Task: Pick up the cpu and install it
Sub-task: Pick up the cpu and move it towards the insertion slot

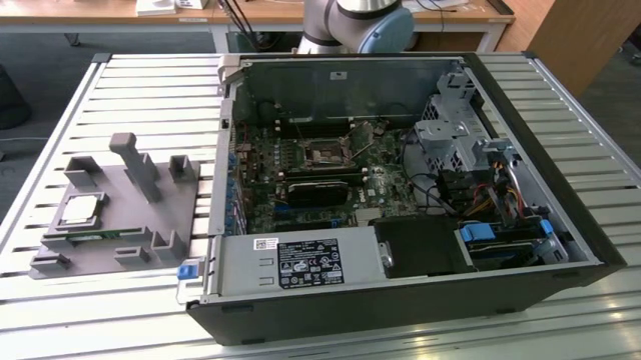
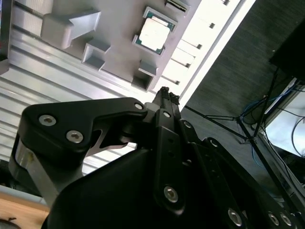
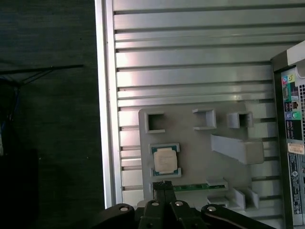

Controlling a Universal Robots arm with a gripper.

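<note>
Silver cpu [image 1: 80, 210] on grey tray [image 1: 125, 219] in exterior view; narrow, empty pincer [image 3: 164, 185] in both wrist views.

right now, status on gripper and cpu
Black gripper shut, holding nothing. Small silver-grey square cpu lies flat on grey tray, untouched. Narrow green memory stick beside it.

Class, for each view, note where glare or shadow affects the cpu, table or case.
Exterior view: the case interior lies in shadow. Second wrist view: glare whitens the table edge and pales the cpu. First wrist view: bright bands streak the table slats.
</note>
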